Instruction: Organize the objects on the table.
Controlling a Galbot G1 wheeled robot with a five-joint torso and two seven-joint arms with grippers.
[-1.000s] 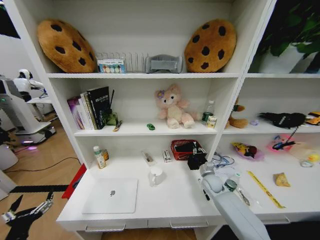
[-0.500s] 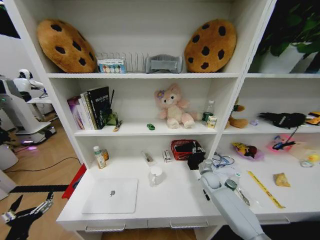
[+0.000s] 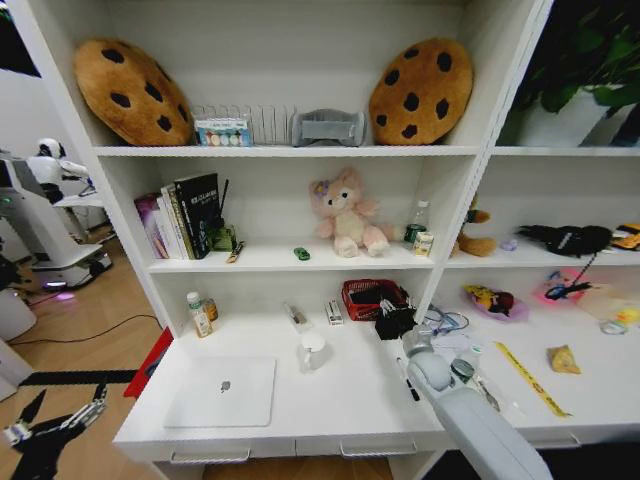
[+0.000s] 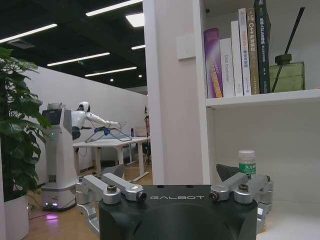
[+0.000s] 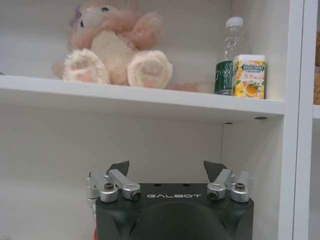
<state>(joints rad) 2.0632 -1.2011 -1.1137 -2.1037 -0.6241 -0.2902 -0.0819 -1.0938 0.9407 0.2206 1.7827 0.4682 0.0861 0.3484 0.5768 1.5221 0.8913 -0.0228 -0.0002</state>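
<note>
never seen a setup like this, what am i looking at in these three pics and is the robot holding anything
It is a wheeled robot with two arms at a white desk under shelves. The wide picture comes from its head camera; the other two come from cameras on its wrists. The right gripper is raised over the desk by a red basket; its wrist view shows its fingers open and empty. The left gripper is raised beside the desk, also open. On the desk lie a silver laptop and a black pen; a green toy car sits on the shelf above.

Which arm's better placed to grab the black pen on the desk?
Right, probably. The right gripper hangs open over the desk, near the pen. The left gripper is off the desk's left end, past the laptop.
</note>
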